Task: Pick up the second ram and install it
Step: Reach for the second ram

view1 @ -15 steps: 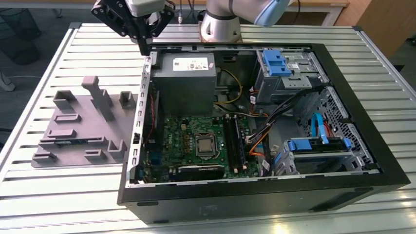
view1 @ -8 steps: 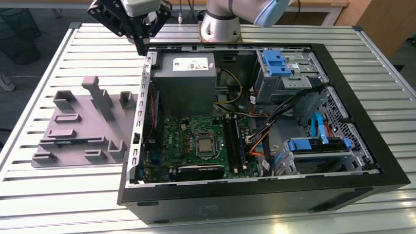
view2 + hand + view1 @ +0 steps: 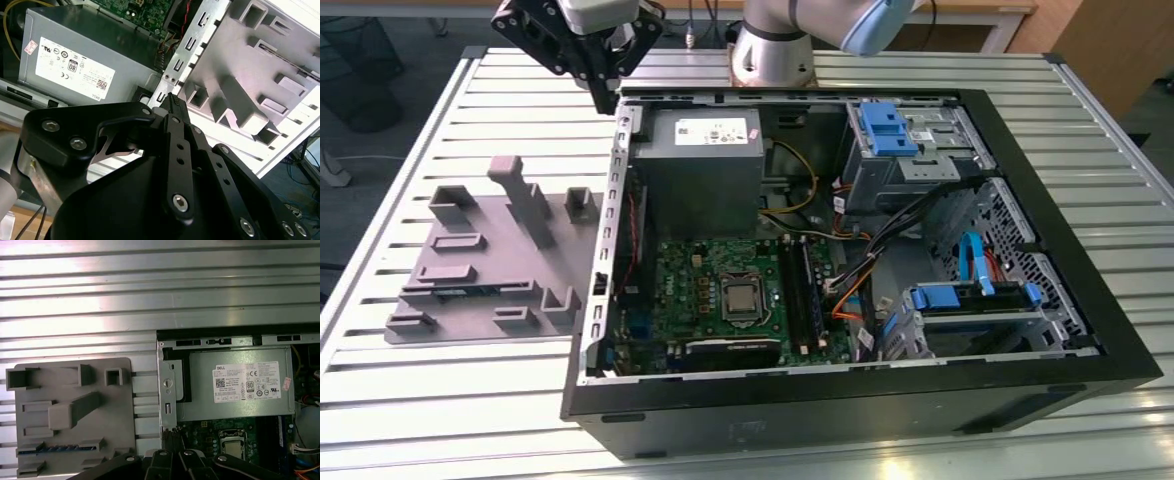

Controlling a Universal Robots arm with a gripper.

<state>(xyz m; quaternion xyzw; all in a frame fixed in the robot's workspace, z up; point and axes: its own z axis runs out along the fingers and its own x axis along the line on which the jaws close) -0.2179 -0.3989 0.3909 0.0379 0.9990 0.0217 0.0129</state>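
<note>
The second ram (image 3: 60, 448), a thin blue stick, lies on edge in a slot of the grey holder tray (image 3: 70, 375). In the exterior view the ram (image 3: 454, 291) shows as a bluish line near the middle of the tray (image 3: 467, 325). My gripper (image 3: 606, 100) hangs above the far left corner of the open computer case, beyond the tray and apart from the ram. Its black fingers meet at a point in both wrist views (image 3: 170, 97) (image 3: 172, 434), shut with nothing between them. The green motherboard (image 3: 720, 290) has long black memory slots (image 3: 797, 290).
The grey power supply (image 3: 700, 170) fills the case's far left, right below my gripper. Blue drive cages (image 3: 907, 140) and cable bundles (image 3: 881, 240) crowd the exterior view's right. The case's metal wall (image 3: 616, 210) separates the tray from the motherboard. The slatted metal table (image 3: 440, 420) surrounds everything.
</note>
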